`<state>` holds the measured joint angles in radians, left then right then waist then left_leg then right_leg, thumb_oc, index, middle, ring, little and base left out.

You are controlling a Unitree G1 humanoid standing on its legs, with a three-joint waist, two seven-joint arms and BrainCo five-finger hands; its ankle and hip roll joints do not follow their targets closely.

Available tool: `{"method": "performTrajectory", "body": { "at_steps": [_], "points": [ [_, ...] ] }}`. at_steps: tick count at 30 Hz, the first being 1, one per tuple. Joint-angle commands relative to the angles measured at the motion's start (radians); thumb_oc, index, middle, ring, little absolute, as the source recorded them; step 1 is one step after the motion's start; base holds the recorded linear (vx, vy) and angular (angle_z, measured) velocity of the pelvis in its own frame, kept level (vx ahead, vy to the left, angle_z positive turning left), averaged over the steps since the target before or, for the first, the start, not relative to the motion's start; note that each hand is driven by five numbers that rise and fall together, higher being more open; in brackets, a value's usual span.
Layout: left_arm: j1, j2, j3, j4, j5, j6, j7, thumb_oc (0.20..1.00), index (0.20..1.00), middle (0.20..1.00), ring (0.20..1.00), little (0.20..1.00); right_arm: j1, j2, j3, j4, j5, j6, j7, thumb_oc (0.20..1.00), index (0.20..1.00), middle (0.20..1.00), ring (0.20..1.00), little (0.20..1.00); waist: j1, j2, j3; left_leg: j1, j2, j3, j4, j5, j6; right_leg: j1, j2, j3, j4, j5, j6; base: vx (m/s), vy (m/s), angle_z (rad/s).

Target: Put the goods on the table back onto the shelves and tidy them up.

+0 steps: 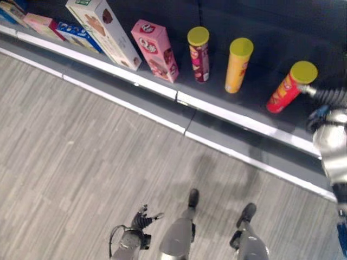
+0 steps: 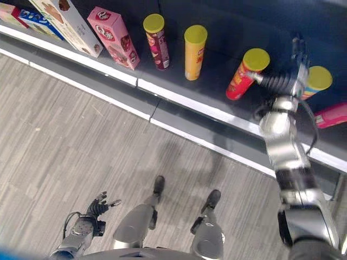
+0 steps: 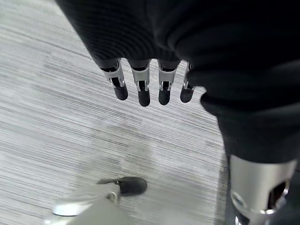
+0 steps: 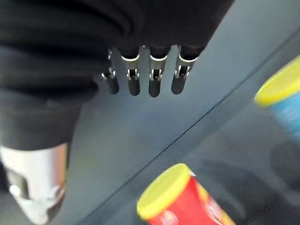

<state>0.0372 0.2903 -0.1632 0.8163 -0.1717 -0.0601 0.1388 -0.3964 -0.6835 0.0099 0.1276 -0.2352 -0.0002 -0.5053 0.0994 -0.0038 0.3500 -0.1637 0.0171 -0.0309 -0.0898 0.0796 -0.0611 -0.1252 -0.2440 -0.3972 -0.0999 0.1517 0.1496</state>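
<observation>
Left hand (image 2: 96,207) is being held low over the grey plank floor (image 1: 81,162), nearest the robot – fingers (image 3: 143,91) relaxed and straight, nothing being gripped; further out, the shelf's white front edge (image 1: 217,111) is running across the view; on the dark shelf (image 2: 227,32) behind it goods are standing in a row: white box (image 1: 103,32), pink box (image 1: 155,50), maroon can (image 1: 199,54) with yellow lid, yellow can (image 1: 238,65), red can (image 2: 246,73), all well apart; right hand (image 2: 298,51) is being extended over the shelf between the red can and a blue can (image 2: 314,81) with yellow lid – fingers (image 4: 154,82) straight, nothing being held, red can just beside but not being touched; a pink pack (image 2: 331,115) is standing upright near the right arm; more flat boxes (image 1: 59,27) are lying at the shelf's far left end; no table is being seen, goods are already sitting on the shelf.
</observation>
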Motion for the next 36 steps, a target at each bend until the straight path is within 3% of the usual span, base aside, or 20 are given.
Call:
{"method": "performTrajectory", "body": {
  "at_steps": [1,4,5,8,10,13,14,20,21,24,25,26,27,30,31,32,33,34,35,36],
  "points": [
    [0.001,0.036,0.013,0.083,0.049,0.012,-0.007,1.000,1.000,1.000,1.000,1.000,0.122,0.005,-0.043,-0.099,0.131,-0.116,0.146,1.000,1.000,1.000,1.000,1.000,-0.022,-0.034,-0.078,0.020,0.015,0.077,0.010,-0.074,-0.012,0.057,-0.084,0.063,0.092,-0.071,0.089,0.02,0.075,-0.19],
    [0.006,0.052,0.039,0.073,0.063,0.013,-0.036,1.000,1.000,1.000,1.000,1.000,0.241,0.064,-0.044,-0.136,0.363,-0.159,0.322,1.000,1.000,1.000,1.000,1.000,-0.052,-0.059,-0.087,0.060,0.009,0.110,0.010,-0.090,0.003,0.057,-0.089,0.094,0.110,-0.051,0.097,0.01,0.114,-0.42],
    [0.003,0.058,0.058,0.097,0.071,0.014,-0.053,1.000,1.000,1.000,1.000,1.000,0.310,0.105,-0.030,-0.154,0.517,-0.169,0.440,1.000,1.000,1.000,1.000,1.000,-0.074,-0.070,-0.090,0.093,0.006,0.139,0.009,-0.103,0.011,0.052,-0.091,0.128,0.131,-0.038,0.103,-0.01,0.115,-0.56],
    [-0.003,0.067,0.065,0.106,0.079,0.015,-0.061,1.000,1.000,1.000,1.000,1.000,0.344,0.136,-0.021,-0.169,0.609,-0.169,0.502,1.000,1.000,1.000,1.000,1.000,-0.087,-0.077,-0.095,0.104,0.002,0.156,0.007,-0.106,0.015,0.040,-0.092,0.151,0.142,-0.021,0.108,0.00,0.084,-0.64],
    [-0.019,0.082,0.076,0.141,0.097,0.015,-0.085,1.000,1.000,1.000,1.000,1.000,0.396,0.169,0.035,-0.165,0.756,-0.148,0.630,1.000,1.000,1.000,1.000,1.000,-0.121,-0.088,-0.093,0.138,0.011,0.207,0.003,-0.110,0.020,0.009,-0.077,0.209,0.162,0.008,0.110,-0.02,0.087,-0.50],
    [-0.022,0.106,0.083,0.149,0.115,0.014,-0.108,1.000,1.000,1.000,1.000,1.000,0.438,0.151,0.062,-0.189,0.821,-0.122,0.715,1.000,1.000,1.000,1.000,1.000,-0.137,-0.092,-0.087,0.168,0.037,0.256,0.003,-0.113,0.016,-0.004,-0.069,0.215,0.177,0.013,0.110,-0.04,0.001,-0.87],
    [-0.023,0.114,0.090,0.173,0.130,0.017,-0.128,1.000,1.000,1.000,1.000,1.000,0.468,0.129,0.048,-0.199,0.848,-0.110,0.752,1.000,1.000,1.000,1.000,1.000,-0.150,-0.091,-0.092,0.180,0.068,0.300,0.008,-0.114,0.011,0.000,-0.083,0.202,0.195,0.011,0.104,-0.05,-0.055,-1.19],
    [-0.019,0.124,0.099,0.193,0.144,0.012,-0.148,1.000,1.000,1.000,1.000,1.000,0.509,0.095,-0.016,-0.224,0.864,-0.098,0.784,1.000,1.000,1.000,1.000,1.000,-0.165,-0.091,-0.125,0.180,0.119,0.377,0.028,-0.105,-0.001,0.025,-0.138,0.200,0.210,0.042,0.093,-0.06,-0.130,-0.80],
    [-0.016,0.126,0.102,0.182,0.137,0.006,-0.152,1.000,1.000,1.000,1.000,1.000,0.521,0.072,-0.058,-0.219,0.846,-0.103,0.778,1.000,1.000,1.000,1.000,1.000,-0.165,-0.100,-0.154,0.172,0.149,0.417,0.041,-0.098,-0.016,0.047,-0.184,0.174,0.205,0.098,0.106,0.00,-0.291,-0.86],
    [-0.016,0.125,0.116,0.164,0.114,0.003,-0.149,1.000,1.000,1.000,1.000,1.000,0.535,0.052,-0.134,-0.179,0.765,-0.104,0.718,1.000,1.000,1.000,1.000,1.000,-0.162,-0.106,-0.188,0.174,0.214,0.460,0.063,-0.097,-0.059,0.087,-0.217,0.099,0.182,0.149,0.112,-0.03,-0.415,-0.96],
    [-0.021,0.124,0.117,0.163,0.105,0.001,-0.145,1.000,1.000,1.000,1.000,1.000,0.536,0.051,-0.160,-0.164,0.728,-0.106,0.686,1.000,1.000,1.000,1.000,1.000,-0.168,-0.111,-0.203,0.170,0.228,0.471,0.070,-0.090,-0.071,0.106,-0.211,0.093,0.153,0.142,0.112,-0.04,-0.361,-0.78],
    [-0.019,0.126,0.115,0.157,0.099,0.002,-0.140,1.000,1.000,1.000,1.000,1.000,0.532,0.042,-0.187,-0.147,0.704,-0.105,0.658,1.000,1.000,1.000,1.000,1.000,-0.170,-0.115,-0.213,0.173,0.242,0.488,0.078,-0.081,-0.082,0.111,-0.201,0.088,0.139,0.142,0.112,-0.08,-0.520,-0.69],
    [-0.012,0.119,0.128,0.158,0.081,-0.003,-0.135,1.000,1.000,1.000,1.000,1.000,0.513,0.016,-0.222,-0.124,0.658,-0.114,0.608,1.000,1.000,1.000,1.000,1.000,-0.165,-0.113,-0.223,0.175,0.301,0.529,0.103,-0.053,-0.120,0.124,-0.164,0.063,0.103,0.097,0.112,-0.08,-0.506,-1.00],
    [-0.003,0.100,0.157,0.157,0.049,-0.008,-0.120,1.000,1.000,1.000,1.000,1.000,0.494,0.019,-0.281,-0.139,0.663,-0.139,0.548,1.000,1.000,1.000,1.000,1.000,-0.167,-0.094,-0.224,0.202,0.381,0.555,0.114,-0.011,-0.162,0.131,-0.101,0.061,0.089,-0.069,0.111,0.00,-0.515,-0.75],
    [0.013,0.080,0.184,0.160,0.013,-0.004,-0.118,1.000,1.000,1.000,1.000,1.000,0.510,0.026,-0.341,-0.185,0.665,-0.156,0.515,1.000,1.000,1.000,1.000,1.000,-0.182,-0.074,-0.217,0.216,0.442,0.557,0.126,0.056,-0.180,0.138,-0.031,0.087,0.092,-0.138,0.073,0.03,-0.456,-0.53],
    [0.013,0.079,0.184,0.160,0.013,-0.003,-0.118,1.000,1.000,1.000,1.000,1.000,0.512,0.026,-0.343,-0.188,0.665,-0.155,0.514,1.000,1.000,1.000,1.000,1.000,-0.181,-0.071,-0.216,0.217,0.448,0.555,0.127,0.058,-0.182,0.139,-0.026,0.086,0.094,-0.141,0.070,0.07,-0.410,-0.51],
    [0.015,0.068,0.191,0.160,-0.001,-0.002,-0.116,1.000,1.000,1.000,1.000,1.000,0.509,0.022,-0.364,-0.189,0.659,-0.169,0.497,1.000,1.000,1.000,1.000,1.000,-0.183,-0.062,-0.214,0.216,0.471,0.547,0.150,0.108,-0.185,0.156,0.011,0.089,0.084,-0.166,0.048,0.07,-0.369,-0.47],
    [0.028,0.045,0.191,0.155,-0.014,0.000,-0.116,1.000,1.000,1.000,1.000,1.000,0.505,0.016,-0.413,-0.205,0.639,-0.194,0.449,1.000,1.000,1.000,1.000,1.000,-0.189,-0.044,-0.203,0.208,0.511,0.530,0.200,0.200,-0.190,0.202,0.067,0.080,0.043,-0.192,0.013,0.07,-0.367,-0.49],
    [0.028,0.044,0.190,0.154,-0.014,0.000,-0.116,1.000,1.000,1.000,1.000,1.000,0.505,0.016,-0.413,-0.205,0.638,-0.194,0.447,1.000,1.000,1.000,1.000,1.000,-0.190,-0.041,-0.200,0.208,0.515,0.526,0.201,0.202,-0.192,0.207,0.072,0.077,0.039,-0.191,0.011,0.06,-0.366,-0.53],
    [0.029,0.038,0.189,0.144,-0.016,-0.001,-0.111,1.000,1.000,1.000,1.000,1.000,0.490,0.009,-0.425,-0.226,0.625,-0.207,0.423,1.000,1.000,1.000,1.000,1.000,-0.187,-0.040,-0.191,0.191,0.521,0.515,0.245,0.247,-0.194,0.226,0.090,0.085,0.021,-0.196,-0.001,0.00,-0.344,-0.38]
  ]
}}
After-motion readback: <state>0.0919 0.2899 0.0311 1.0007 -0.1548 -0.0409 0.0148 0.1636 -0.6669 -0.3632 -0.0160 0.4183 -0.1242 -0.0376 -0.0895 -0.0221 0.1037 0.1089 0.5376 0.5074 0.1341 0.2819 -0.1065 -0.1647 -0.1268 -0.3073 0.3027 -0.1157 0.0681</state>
